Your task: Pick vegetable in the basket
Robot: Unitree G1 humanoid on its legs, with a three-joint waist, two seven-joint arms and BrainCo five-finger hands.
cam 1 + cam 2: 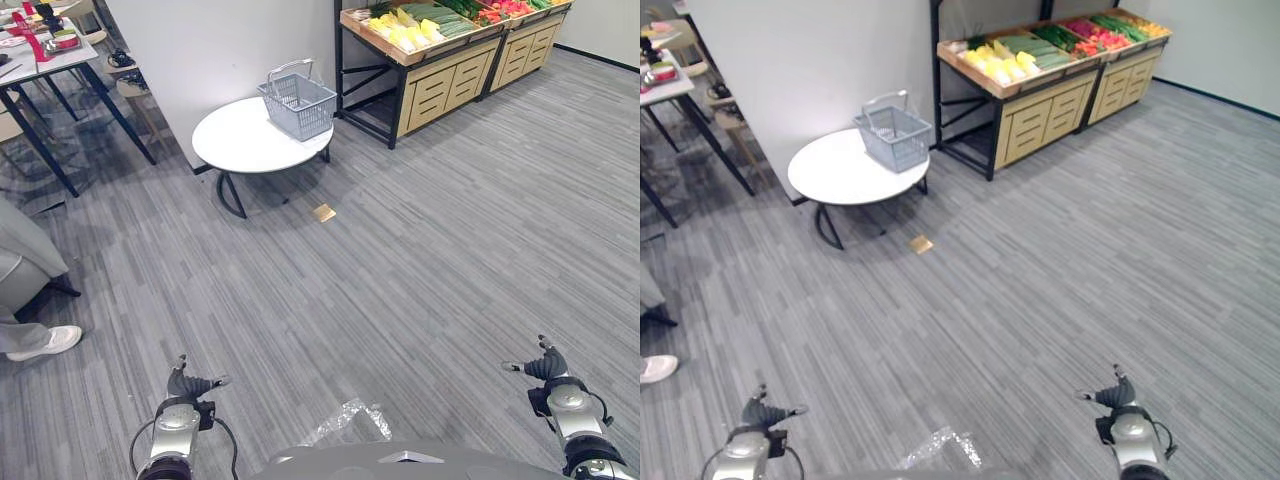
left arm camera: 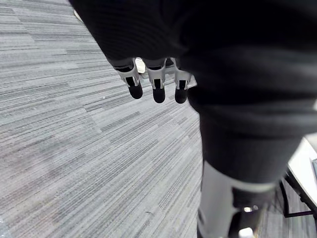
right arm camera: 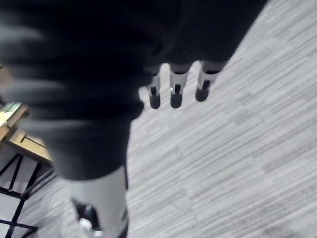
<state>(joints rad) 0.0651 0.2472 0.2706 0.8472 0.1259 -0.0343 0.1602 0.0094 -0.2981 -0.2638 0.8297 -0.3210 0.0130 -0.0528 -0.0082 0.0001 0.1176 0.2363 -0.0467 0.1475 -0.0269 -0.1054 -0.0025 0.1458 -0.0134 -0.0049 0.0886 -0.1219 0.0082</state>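
Note:
A grey wire basket [image 1: 298, 104] with its handle up stands on the far edge of a round white table [image 1: 240, 140], well ahead of me. Behind it to the right, wooden stands hold the vegetables [image 1: 420, 25]: yellow, green and red produce in slanted trays. My left hand [image 1: 190, 385] hangs low at the near left and my right hand [image 1: 545, 367] at the near right, both far from the basket and the stands. In the wrist views the left fingers [image 2: 157, 82] and the right fingers [image 3: 174, 91] hang relaxed over bare floor, holding nothing.
A small tan piece [image 1: 323, 212] lies on the grey plank floor in front of the round table. A seated person's shoe [image 1: 40, 342] shows at the left edge. A dark-legged table [image 1: 50, 60] with red items stands at the far left, beside a white partition wall [image 1: 210, 50].

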